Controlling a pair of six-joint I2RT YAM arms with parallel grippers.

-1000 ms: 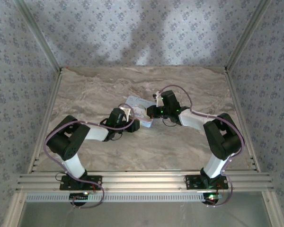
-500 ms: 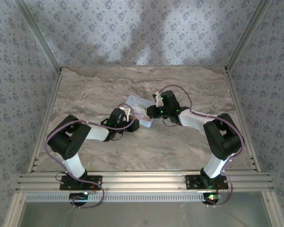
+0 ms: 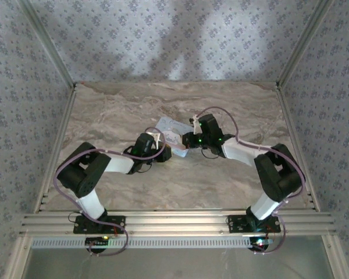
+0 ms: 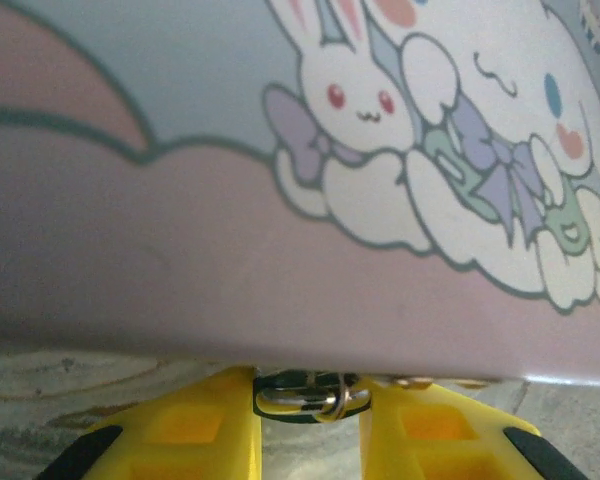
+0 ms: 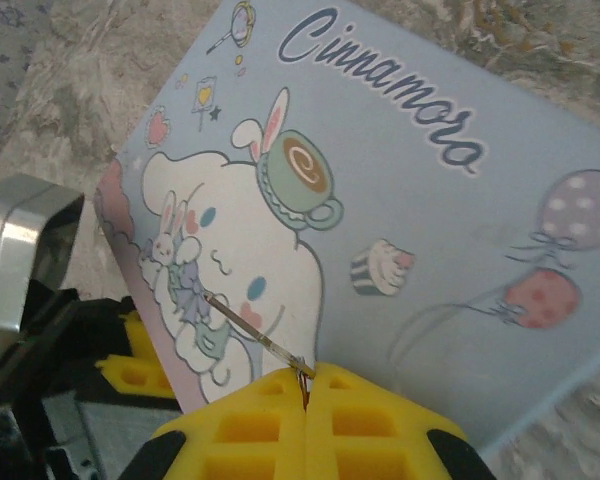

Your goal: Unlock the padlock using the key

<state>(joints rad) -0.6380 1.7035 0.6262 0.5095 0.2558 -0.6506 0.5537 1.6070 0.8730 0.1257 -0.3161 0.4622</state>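
Pinched: tiny teal metal padlock (image 4: 302,394) by left gripper (image 4: 308,388), thin silvery key (image 5: 248,329) by right gripper (image 5: 305,373).
Light, slippery; hold padlock's body.

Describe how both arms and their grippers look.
The left arm and right arm are alike: white links, black joints, a purple cable running alongside each. Small green lights glow near the right wrist. The left gripper and right gripper have yellow, grid-recessed fingers.
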